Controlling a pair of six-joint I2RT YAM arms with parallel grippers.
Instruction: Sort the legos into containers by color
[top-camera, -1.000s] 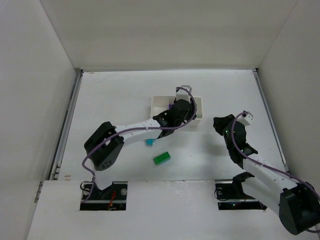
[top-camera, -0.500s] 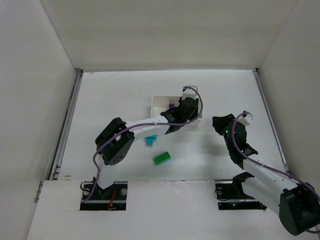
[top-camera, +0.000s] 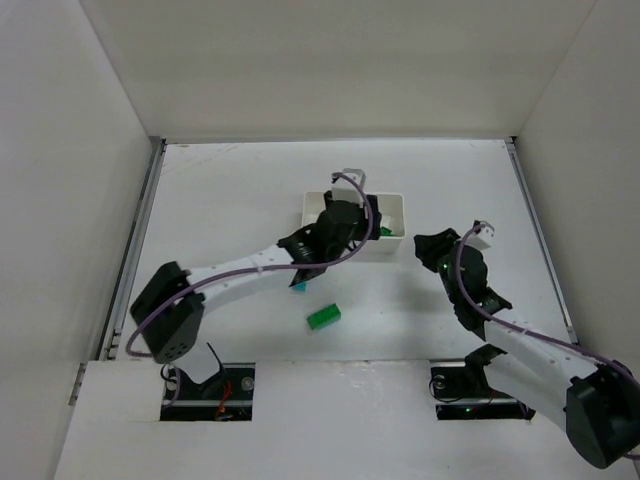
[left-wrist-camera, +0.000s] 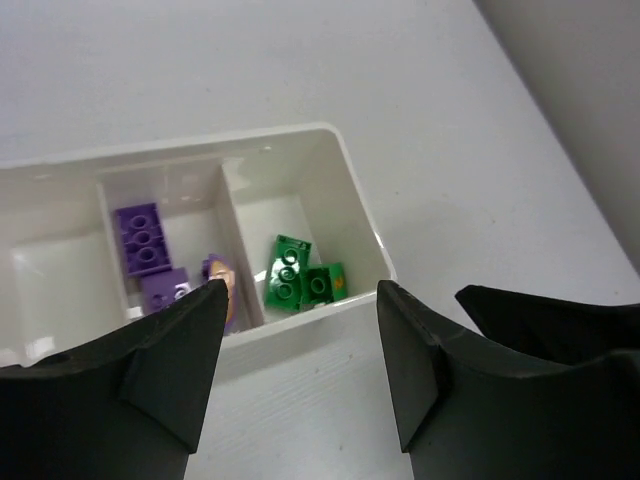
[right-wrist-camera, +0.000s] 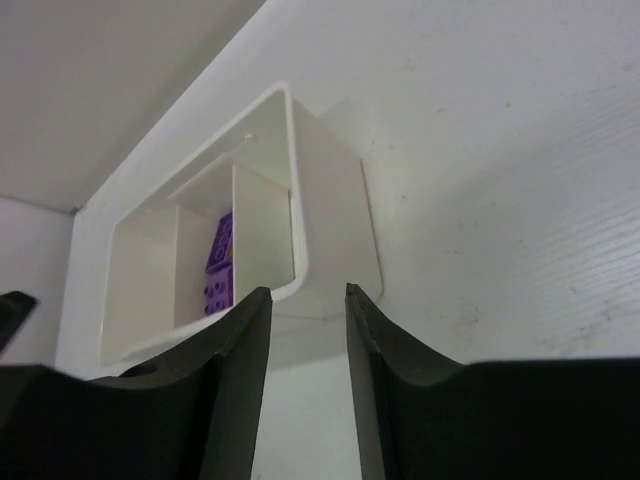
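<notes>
The white tray lies mid-table, with three compartments. In the left wrist view the tray holds purple legos in the middle compartment and green legos in the right one. The green ones also show in the top view. A green lego and a cyan lego lie on the table in front of the tray. My left gripper hovers over the tray's near wall, open and empty. My right gripper is open and empty, just right of the tray; purple legos show there too.
The table is enclosed by white walls at the back and both sides. The right arm's dark wrist shows close to the tray's right end. The left arm's long white link stretches across the table, left of the loose legos.
My left gripper swung right and then back left over the tray, uncovering the green legos in the right compartment. Its elbow moved left. My right gripper edged left toward the tray.
</notes>
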